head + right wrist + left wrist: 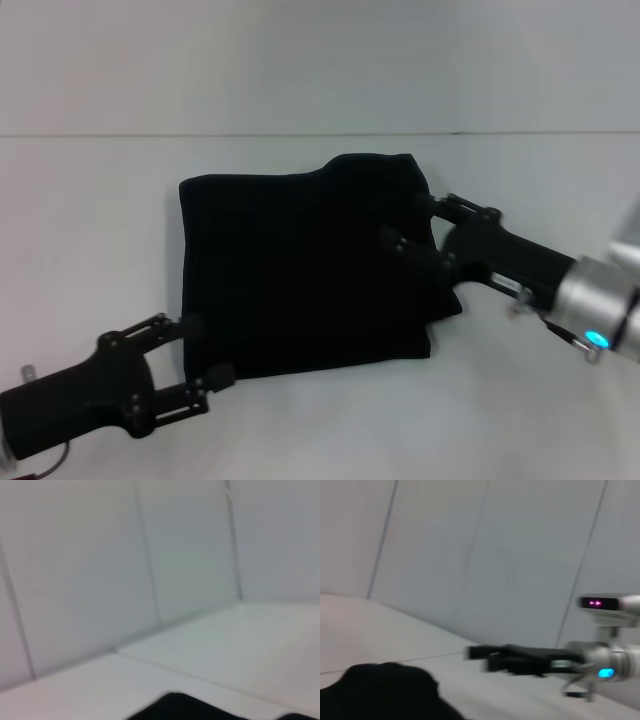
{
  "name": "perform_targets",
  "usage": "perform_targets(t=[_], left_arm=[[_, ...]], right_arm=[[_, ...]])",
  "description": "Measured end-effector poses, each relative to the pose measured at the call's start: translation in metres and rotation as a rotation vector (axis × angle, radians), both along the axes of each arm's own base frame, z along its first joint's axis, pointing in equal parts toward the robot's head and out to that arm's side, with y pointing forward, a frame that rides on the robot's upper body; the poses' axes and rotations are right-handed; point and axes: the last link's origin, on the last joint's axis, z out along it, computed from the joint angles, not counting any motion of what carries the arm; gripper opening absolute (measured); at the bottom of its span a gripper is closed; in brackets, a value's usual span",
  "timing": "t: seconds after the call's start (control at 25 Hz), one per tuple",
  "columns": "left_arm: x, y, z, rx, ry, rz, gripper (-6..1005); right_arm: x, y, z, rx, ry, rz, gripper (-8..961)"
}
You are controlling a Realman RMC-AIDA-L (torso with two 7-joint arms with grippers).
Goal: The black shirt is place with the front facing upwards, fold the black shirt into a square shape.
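White table (300, 430) bare around black shirt (300, 275); hands at opposite edges.

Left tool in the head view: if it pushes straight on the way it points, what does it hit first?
Most likely the folded black cotton shirt. The left tool sits open at the shirt's near left corner, pointing across it toward the right tool at the far edge. Its height above the white table is unclear.

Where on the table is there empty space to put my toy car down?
Bare table runs along the near edge between the two arms, and a wide strip lies behind the black shirt up to the wall. It's crowded at the shirt's near-left corner by the left gripper and at its right edge by the right gripper.
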Motion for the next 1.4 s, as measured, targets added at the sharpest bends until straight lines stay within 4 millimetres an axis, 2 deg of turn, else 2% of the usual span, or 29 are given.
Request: perform_targets(t=[0.12,0.28,0.44,0.76,1.4], left_arm=[[-0.010,-0.002,0.005,0.023,0.028,0.035,813],[-0.021,-0.005,0.003,0.033,0.086,0.070,814],[-0.027,-0.006,-0.003,0.007,0.132,0.085,814],[-0.036,-0.006,-0.008,-0.004,0.193,0.120,818],[-0.036,0.001,-0.007,0.005,0.209,0.119,822]], right_arm=[[0.013,-0.021,0.008,0.006,0.013,0.045,760],[0.034,-0.054,0.010,-0.010,-0.021,0.081,759],[0.050,-0.071,0.004,-0.037,-0.071,0.061,759],[0.061,-0.074,-0.006,-0.063,-0.130,0.007,759],[0.061,-0.075,-0.006,-0.064,-0.129,0.008,760]])
